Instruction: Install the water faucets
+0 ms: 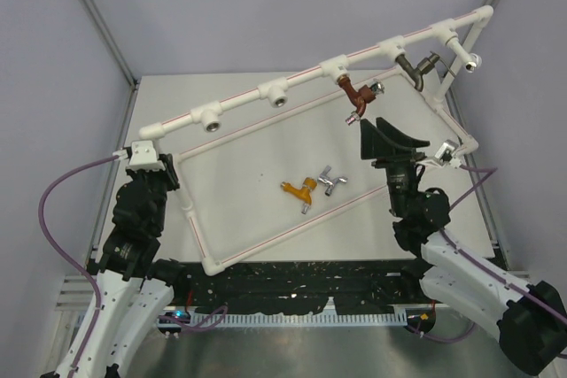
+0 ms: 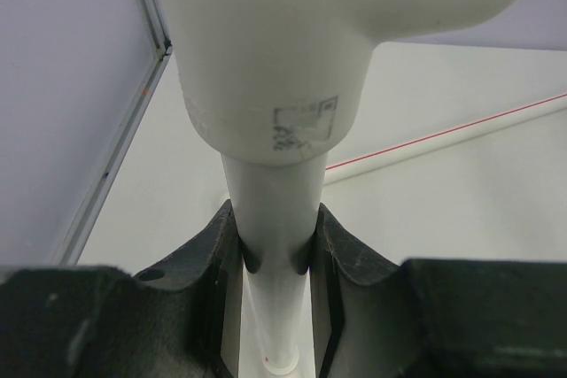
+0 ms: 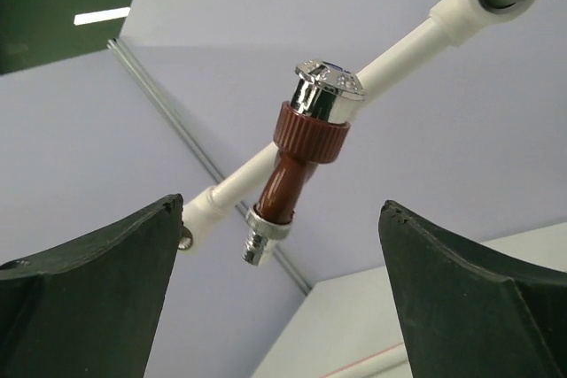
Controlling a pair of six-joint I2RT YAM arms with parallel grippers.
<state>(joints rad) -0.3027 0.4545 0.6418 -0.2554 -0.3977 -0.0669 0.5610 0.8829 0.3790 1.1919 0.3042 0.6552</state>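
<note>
At the frame's left corner the left gripper [image 2: 276, 250] is clamped on a smooth white pipe of the frame [image 2: 266, 59]; its matte black fingers [image 2: 221, 254] press both sides of the tube, just under a fat rounded elbow with a faint grey stamp. Across the table [image 1: 248, 152] the right gripper [image 1: 385, 135] stands spread wide and holds nothing; its fingers are dull black wedges with rough edges. Just beyond them hangs the red-brown faucet [image 3: 297, 165], seated in a T-socket of the raised top rail; it has a glossy body, a ribbed collar, a domed chrome cap and a ridged silvery tip. One socket further right, the dark grey faucet [image 1: 412, 66] also sits on the rail, bent like a hook. The orange faucet [image 1: 299, 189] and the silver faucet [image 1: 332, 181] lie side by side on the pale matte tabletop, inside the frame's thin red-striped lower pipes; I cannot tell whether they touch.
</note>
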